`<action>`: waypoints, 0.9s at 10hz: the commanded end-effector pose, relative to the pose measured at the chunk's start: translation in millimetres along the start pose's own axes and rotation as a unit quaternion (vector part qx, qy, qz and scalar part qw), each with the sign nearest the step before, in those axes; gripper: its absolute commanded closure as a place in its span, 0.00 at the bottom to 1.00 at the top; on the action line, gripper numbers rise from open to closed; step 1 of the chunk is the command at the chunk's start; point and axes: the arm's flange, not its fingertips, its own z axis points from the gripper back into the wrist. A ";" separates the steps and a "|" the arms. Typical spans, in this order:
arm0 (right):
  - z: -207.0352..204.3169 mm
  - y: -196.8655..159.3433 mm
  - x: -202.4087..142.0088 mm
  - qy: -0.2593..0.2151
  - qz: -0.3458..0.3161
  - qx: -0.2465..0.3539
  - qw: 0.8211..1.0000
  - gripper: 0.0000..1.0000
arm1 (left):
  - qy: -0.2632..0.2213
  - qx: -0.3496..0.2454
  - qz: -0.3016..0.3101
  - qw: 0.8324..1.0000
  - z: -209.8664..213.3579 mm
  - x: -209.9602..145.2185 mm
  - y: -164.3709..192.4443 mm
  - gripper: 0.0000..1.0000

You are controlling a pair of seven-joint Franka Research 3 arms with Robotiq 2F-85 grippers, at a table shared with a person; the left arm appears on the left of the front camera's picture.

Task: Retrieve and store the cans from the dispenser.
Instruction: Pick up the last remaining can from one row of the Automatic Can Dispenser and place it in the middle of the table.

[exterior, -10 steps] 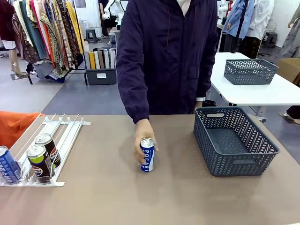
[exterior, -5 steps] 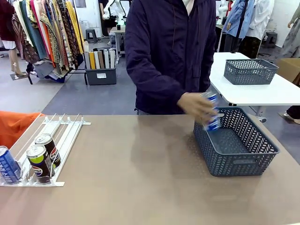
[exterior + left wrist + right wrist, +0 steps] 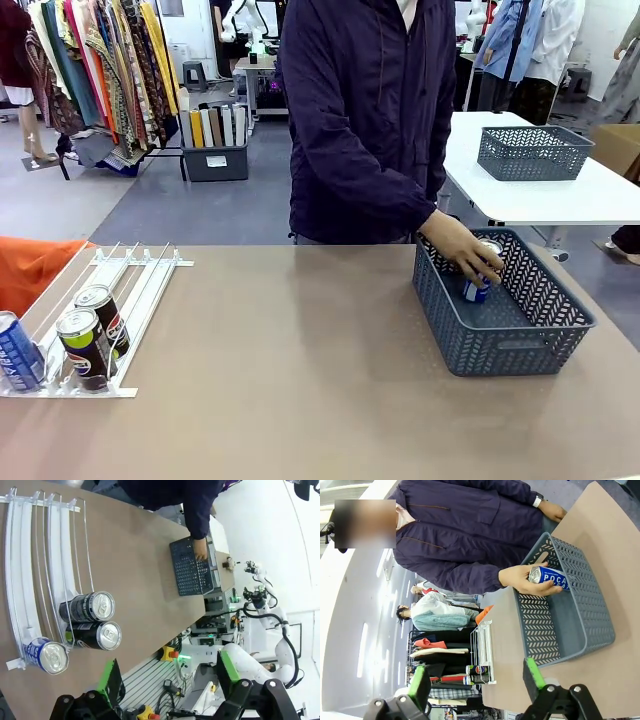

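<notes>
- Since neither arm is working on a can, the left end effector (image 3: 169, 676), at the bottom edge of its wrist view, stands with its green pads spread wide, nothing between them or touching them.
- The right end effector (image 3: 476, 677), at the bottom of its own view, is likewise wide apart and empty, well short of the basket.
- At the lower left of the front view, the sloped white and clear plastic rail dispenser (image 3: 140, 285) lies on the brown counter (image 3: 300, 380). Its tilt seems to feed cans to the near end, where one slim blue Pocari Sweat can (image 3: 18, 352) and two black Pepsi cans, one with a yellow-green band (image 3: 88, 350), stand upright against the stoppers, ready to be lifted out.
- Farther off, at centre right, the person's hand (image 3: 460, 248) holds a second blue Pocari Sweat can (image 3: 477, 288) tilted inside the dark grey lattice plastic basket (image 3: 500, 345), apparently lowering it in for storage.
</notes>
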 end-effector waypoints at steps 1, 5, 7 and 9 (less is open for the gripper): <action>-1.9 0.8 1.5 -0.007 0.012 0.015 1.000 0.00 | -0.001 -0.006 0.004 1.000 2.0 0.4 -1.8 0.00; -1.9 0.8 1.5 -0.007 0.012 0.015 1.000 0.00 | 0.158 0.231 -0.024 0.960 -34.5 -31.0 -21.4 0.00; -1.9 0.8 1.5 -0.007 0.012 0.015 1.000 0.00 | 0.205 0.408 -0.069 0.887 -62.5 -64.2 -21.3 0.00; -1.9 0.8 1.5 -0.007 0.012 0.015 1.000 0.00 | 0.111 0.441 -0.052 0.889 -85.9 -48.8 -16.7 0.00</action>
